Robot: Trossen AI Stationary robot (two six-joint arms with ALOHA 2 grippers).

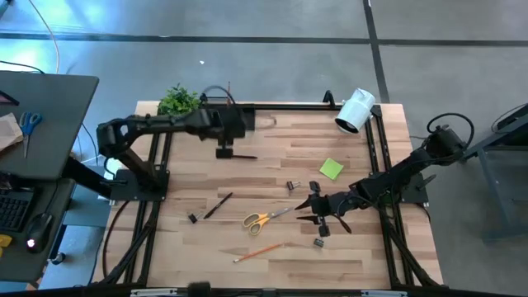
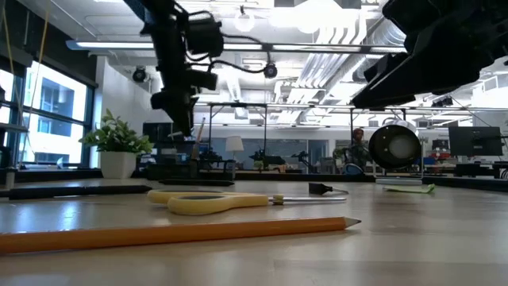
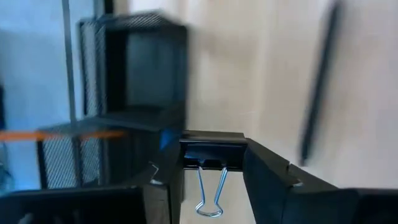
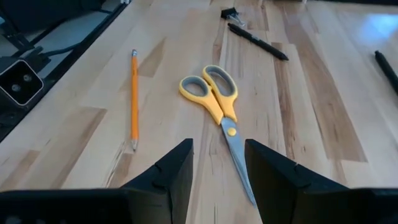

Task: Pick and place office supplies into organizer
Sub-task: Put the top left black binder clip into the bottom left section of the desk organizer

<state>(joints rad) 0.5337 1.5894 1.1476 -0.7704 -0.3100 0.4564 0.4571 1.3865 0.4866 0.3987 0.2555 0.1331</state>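
Note:
My left gripper [image 1: 224, 152] hangs above the table beside the organizer [image 3: 134, 68], a black mesh tray, and is shut on a black binder clip [image 3: 213, 155]. An orange pencil [image 3: 62, 134] lies in the organizer. My right gripper [image 4: 219, 152] is open and low over the table. Its fingers stand on either side of the blade tip of the yellow-handled scissors [image 4: 214, 93] without touching it. The scissors [image 1: 264, 219] lie flat on the wood. Near them lie an orange pencil [image 1: 257, 252], a black pen [image 1: 218, 205], loose binder clips [image 1: 293, 186] and a green sticky-note pad [image 1: 331, 169]. My left gripper pinches the binder clip by its black body [image 3: 213, 151] between the two fingertips [image 3: 261, 168], which point down from above. The clip's wire handles [image 3: 210, 196] point back toward the wrist. The clip is lifted clear of the table.
A white cylinder [image 1: 355, 111] lies near the far right corner, and a small green plant [image 1: 177, 101] stands at the far left. Another black pen [image 1: 244, 157] lies close to my left gripper. Black frame rails [image 1: 375, 157] run along the table's sides.

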